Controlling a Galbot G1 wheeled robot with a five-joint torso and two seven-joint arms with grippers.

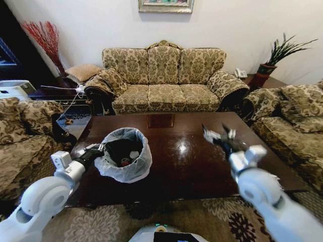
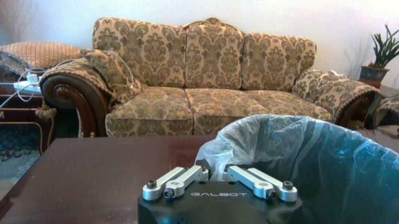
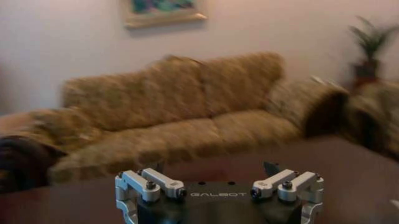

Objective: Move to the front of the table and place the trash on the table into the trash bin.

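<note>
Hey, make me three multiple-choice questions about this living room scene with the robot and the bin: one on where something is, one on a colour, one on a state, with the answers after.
1. Where does the trash bin stand?
A. On the table, toward the robot's left
B. On the carpet beside the sofa
C. On the sofa seat

2. What colour is the tabletop?
A. White
B. Glossy dark brown
C. Light green

3. How is the right gripper set?
A. Shut on a bottle
B. Resting inside the bin
C. Open and empty above the table

Answers:
1 A: the head view shows the bin on the tabletop, with the left gripper at the bag-lined rim.
2 B: the wood is dark brown and reflects the light.
3 C: its fingers are spread apart with nothing between them, on the table's right side.
</note>
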